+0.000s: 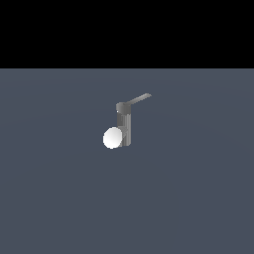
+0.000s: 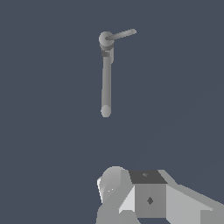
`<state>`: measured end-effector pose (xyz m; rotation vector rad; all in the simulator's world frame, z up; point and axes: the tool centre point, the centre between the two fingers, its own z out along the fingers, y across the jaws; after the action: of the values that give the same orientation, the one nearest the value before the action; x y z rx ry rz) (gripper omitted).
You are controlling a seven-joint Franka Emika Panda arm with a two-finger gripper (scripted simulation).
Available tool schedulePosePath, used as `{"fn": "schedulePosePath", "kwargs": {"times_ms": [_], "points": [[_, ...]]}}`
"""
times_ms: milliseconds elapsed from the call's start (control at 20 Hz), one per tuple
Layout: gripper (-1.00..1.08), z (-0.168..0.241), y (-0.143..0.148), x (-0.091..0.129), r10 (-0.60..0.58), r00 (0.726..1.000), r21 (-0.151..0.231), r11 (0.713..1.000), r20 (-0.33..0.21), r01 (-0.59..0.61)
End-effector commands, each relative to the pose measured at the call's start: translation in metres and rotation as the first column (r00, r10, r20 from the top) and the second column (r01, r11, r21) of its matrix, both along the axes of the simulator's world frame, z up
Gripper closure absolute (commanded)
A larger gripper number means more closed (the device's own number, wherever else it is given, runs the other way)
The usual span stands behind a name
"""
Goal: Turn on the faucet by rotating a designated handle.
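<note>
Here, your faucet [image 1: 124,126] stands upright on the worktop [image 1: 198,198], handle [image 1: 138,99] jutting from its cap, a white round shape showing low at its left in the exterior view. Hand [image 2: 151,197] well apart; grip state cannot be told.

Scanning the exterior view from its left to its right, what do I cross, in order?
White round shape → faucet column → the handle, whose free tip reaches farthest toward the exterior view's right. The arm and its pincer do not show in that view.
</note>
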<state>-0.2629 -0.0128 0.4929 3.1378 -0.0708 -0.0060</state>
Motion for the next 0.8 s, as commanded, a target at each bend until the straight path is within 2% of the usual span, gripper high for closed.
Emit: {"fn": "schedulePosePath", "kwargs": {"times_ms": [0,400,750], "points": [[1.08,0.000,0.000,0.000,0.000,1.000,0.000,1.000,0.000,0.000],[1.08,-0.004,-0.019,0.006,-0.046,0.999,0.003,0.999,-0.013,0.046],[1.08,-0.004,-0.019,0.008,-0.052,0.999,0.006,0.999,-0.013,0.053]]}}
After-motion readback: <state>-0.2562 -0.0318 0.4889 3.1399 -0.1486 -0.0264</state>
